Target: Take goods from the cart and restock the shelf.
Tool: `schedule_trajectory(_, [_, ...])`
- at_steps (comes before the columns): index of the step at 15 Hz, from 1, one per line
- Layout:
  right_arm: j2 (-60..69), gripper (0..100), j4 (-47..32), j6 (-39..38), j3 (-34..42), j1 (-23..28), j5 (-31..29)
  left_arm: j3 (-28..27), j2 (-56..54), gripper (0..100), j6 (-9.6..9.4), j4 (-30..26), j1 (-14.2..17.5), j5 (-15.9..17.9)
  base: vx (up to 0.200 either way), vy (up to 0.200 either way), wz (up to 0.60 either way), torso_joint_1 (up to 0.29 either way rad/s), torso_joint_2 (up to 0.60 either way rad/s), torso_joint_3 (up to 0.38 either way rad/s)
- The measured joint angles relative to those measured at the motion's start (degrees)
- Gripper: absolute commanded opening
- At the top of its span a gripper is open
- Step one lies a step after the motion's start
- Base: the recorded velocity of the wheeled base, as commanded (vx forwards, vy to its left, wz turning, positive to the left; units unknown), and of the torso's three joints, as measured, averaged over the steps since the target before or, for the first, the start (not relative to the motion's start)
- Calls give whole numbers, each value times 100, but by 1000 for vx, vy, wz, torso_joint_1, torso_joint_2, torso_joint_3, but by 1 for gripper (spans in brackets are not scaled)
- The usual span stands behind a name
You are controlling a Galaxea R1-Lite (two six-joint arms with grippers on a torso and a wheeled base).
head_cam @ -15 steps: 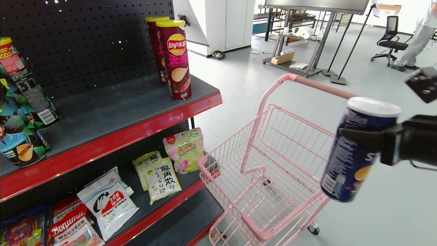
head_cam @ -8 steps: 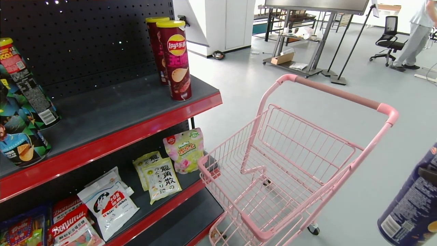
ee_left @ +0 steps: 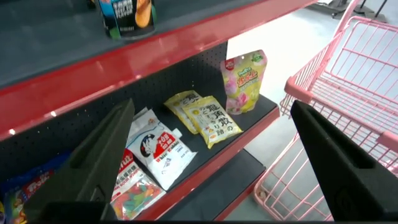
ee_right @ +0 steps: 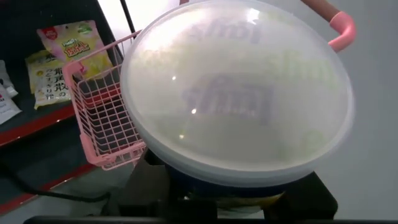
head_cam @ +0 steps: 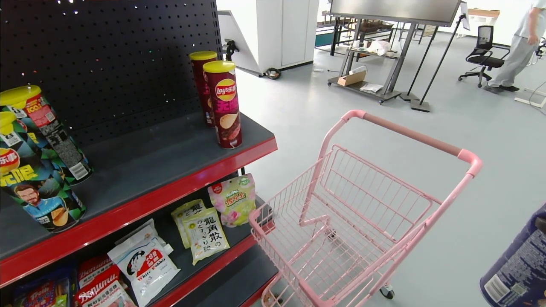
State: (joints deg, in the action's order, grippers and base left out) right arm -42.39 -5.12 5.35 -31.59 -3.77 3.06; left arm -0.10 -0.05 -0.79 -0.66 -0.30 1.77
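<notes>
A dark blue chip can (head_cam: 518, 268) shows at the lower right corner of the head view, beside the pink cart (head_cam: 409, 134). My right gripper (ee_right: 230, 200) is shut on this can, whose clear lid (ee_right: 236, 93) faces the wrist camera. The shelf (head_cam: 140, 157) stands at left with two maroon cans (head_cam: 226, 104) at its right end and green-black cans (head_cam: 38, 179) at its left. My left gripper (ee_left: 211, 168) hangs open before the lower shelf, its dark fingers (ee_left: 93, 168) wide apart, holding nothing.
Snack bags (head_cam: 204, 234) lie on the lower shelf, close to the cart's front corner. The upper shelf has bare room between the can groups. Grey floor opens to the right. A screen stand (head_cam: 384, 55) and office chair (head_cam: 486, 51) are far behind.
The blue can in my right gripper dropped from mid-right to the lower right corner. The head camera has tilted, so the whole scene sits lower.
</notes>
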Motion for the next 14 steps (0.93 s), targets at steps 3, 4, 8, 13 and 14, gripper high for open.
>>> schedule_trajectory(3, [-80, 0, 11, 17, -7, 0, 6, 0, 0, 100, 1, -2, 1, 0, 0, 0, 0, 183, -424, -256])
schedule_trajectory(4, [-116, 0, 11, 22, -13, 0, 9, 0, 0, 100, 1, -5, 1, 0, 0, 0, 0, 168, -388, -227])
schedule_trajectory(8, [-193, 0, 9, 44, -20, 0, 13, 0, 0, 100, 1, -5, -2, 0, 0, 0, 0, 160, -378, -221])
schedule_trajectory(13, [-301, 0, 6, 77, 0, 29, -6, 0, 0, 100, 1, -2, 4, 0, 0, 0, 120, 95, -214, -117])
schedule_trajectory(14, [-310, 0, 6, 85, 11, 55, -9, 0, 0, 100, 1, -5, 4, 0, 0, 0, 600, 12, -27, -12])
